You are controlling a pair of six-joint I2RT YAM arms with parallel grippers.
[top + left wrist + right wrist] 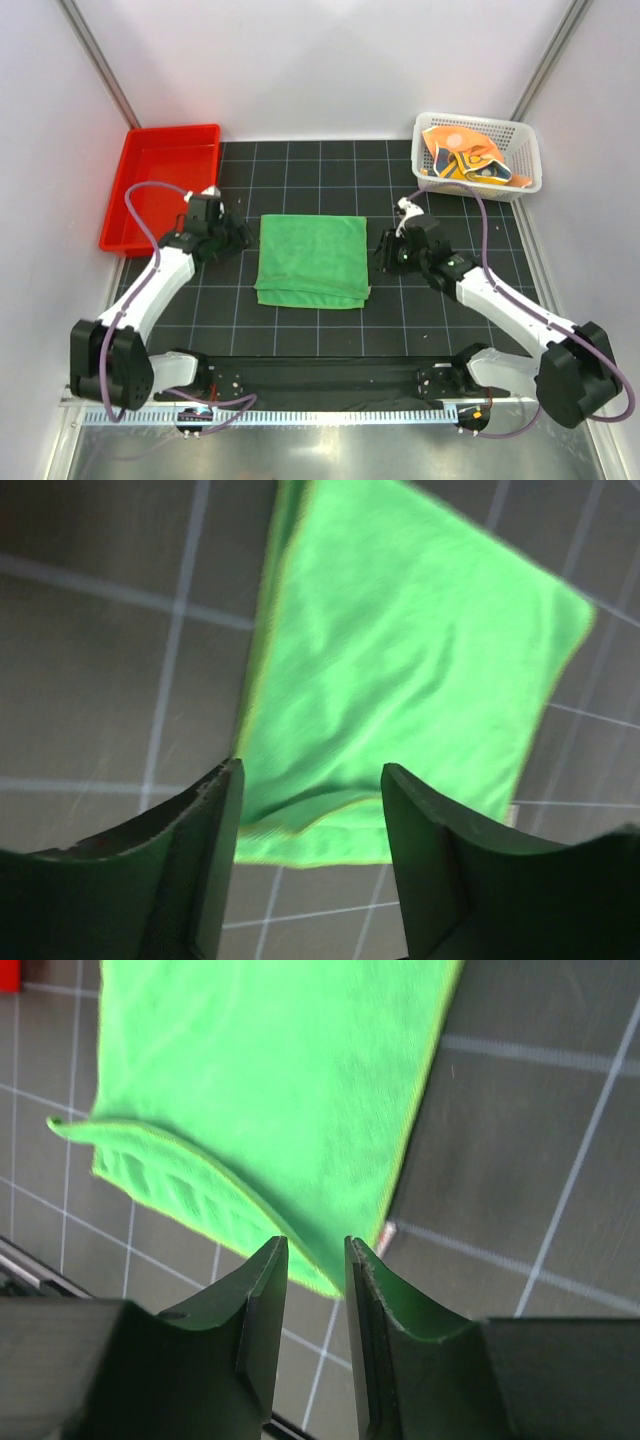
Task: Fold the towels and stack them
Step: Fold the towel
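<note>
The green towel [312, 260] lies folded flat in the middle of the black grid mat, its layered edges toward the near side. It also shows in the left wrist view [400, 660] and in the right wrist view [260, 1070]. My left gripper [237, 238] is just off its left edge, partly open and empty [312, 780]. My right gripper [385, 250] is just off its right edge, jaws only narrowly apart with nothing between them [316, 1250]. The orange towels [468, 160] lie crumpled together in the white mesh basket [527, 165] at the back right.
A red plastic tray [160, 185] stands at the back left, with nothing in it. White walls close in the back and both sides. A black bar with the arm bases runs along the near edge [320, 378].
</note>
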